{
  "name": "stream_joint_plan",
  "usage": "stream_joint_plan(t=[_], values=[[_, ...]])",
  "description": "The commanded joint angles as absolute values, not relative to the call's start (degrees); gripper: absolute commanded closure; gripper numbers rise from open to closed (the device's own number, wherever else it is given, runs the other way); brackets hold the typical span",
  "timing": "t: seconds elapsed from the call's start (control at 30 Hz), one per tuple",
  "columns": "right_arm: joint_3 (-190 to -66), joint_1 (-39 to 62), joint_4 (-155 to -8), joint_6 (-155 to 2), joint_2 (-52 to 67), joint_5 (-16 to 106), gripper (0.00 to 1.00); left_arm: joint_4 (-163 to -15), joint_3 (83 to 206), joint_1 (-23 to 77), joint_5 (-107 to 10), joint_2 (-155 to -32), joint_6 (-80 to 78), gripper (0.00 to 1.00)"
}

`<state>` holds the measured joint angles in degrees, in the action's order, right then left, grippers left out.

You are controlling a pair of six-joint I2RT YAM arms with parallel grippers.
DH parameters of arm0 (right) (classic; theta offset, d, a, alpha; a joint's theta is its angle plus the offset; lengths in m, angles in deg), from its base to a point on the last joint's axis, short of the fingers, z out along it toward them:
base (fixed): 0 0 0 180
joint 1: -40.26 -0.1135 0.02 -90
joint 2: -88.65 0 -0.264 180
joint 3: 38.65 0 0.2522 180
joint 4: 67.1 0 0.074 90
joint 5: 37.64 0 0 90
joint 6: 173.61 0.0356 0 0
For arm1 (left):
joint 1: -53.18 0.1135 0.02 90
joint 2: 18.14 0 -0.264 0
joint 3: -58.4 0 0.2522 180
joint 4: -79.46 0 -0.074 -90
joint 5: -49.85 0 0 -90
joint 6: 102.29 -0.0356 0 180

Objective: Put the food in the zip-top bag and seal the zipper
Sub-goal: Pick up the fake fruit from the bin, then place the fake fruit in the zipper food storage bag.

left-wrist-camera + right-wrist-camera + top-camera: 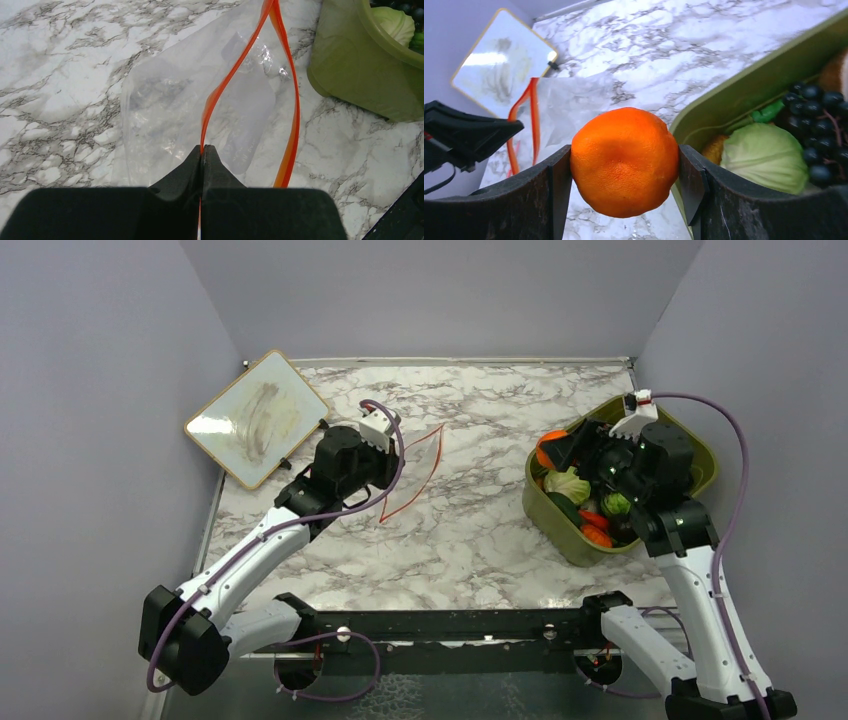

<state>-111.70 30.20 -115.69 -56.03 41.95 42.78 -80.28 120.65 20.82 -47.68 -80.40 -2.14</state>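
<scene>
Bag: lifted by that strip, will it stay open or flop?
Probably floppy: the bag is thin, crinkled film. The zipper looks stiffer, bowing open where the left end effector pinches one lip. Likely light, so it may slide.

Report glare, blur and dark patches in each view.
Top external: light glares off the gold-framed square white board; the clear crinkly plastic bag nearly vanishes against the marble, only its red-orange zipper strip reads. Left wrist: highlights sparkle on the bag; the black left gripper, shut on the strip, shows little detail. Right wrist: the round orange toy fruit in the right gripper is sharp.
</scene>
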Motion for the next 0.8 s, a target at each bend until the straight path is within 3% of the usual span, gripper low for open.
stream_joint_plan(t=[0.0, 0.27, 0.77], values=[[-110.37, 30.33, -108.28, -58.21, 42.41, 30.18, 0.59, -81.31, 121.50, 20.84, -49.85, -79.93, -1.41, 1.00], [-107.46, 29.20, -101.36, -54.88, 40.12, 20.03, 0.60, -81.63, 122.26, 20.83, -52.33, -80.74, 1.93, 1.00], [-109.77, 8.20, -91.78, -50.37, 29.11, 31.43, 0.60, -79.73, 126.67, 20.83, -55.67, -83.21, 8.74, 1.00]])
